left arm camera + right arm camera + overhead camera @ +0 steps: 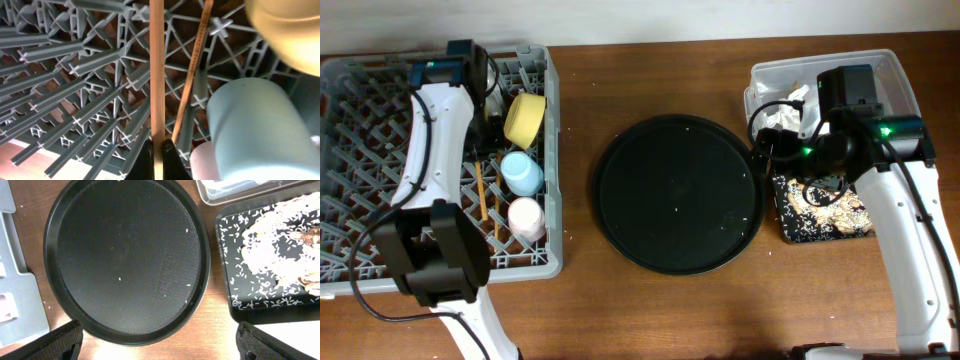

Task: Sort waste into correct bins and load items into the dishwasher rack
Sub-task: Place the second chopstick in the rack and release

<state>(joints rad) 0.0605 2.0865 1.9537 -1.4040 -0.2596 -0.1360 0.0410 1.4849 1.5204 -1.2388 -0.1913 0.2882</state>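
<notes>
The dishwasher rack (360, 110) stands at the left and holds the yellow bowl (525, 118), the blue cup (522, 172) and the pink cup (527, 218). My left gripper (478, 140) is over the rack. In the left wrist view it (158, 162) is shut on a wooden chopstick (157, 75), with the second chopstick (192, 75) lying on the lattice beside it. My right gripper (160, 345) is wide open and empty, near the round tray's right edge. The napkin (790, 100) is in the clear tub (895, 70). Food scraps (280, 245) lie in the shallow black tray (790, 225). The plate is not in view.
A large round black tray (678, 192) sits in the middle of the wooden table, flecked with a few rice grains. It also shows in the right wrist view (125, 260). The clear tub and the shallow black tray sit close together at the right.
</notes>
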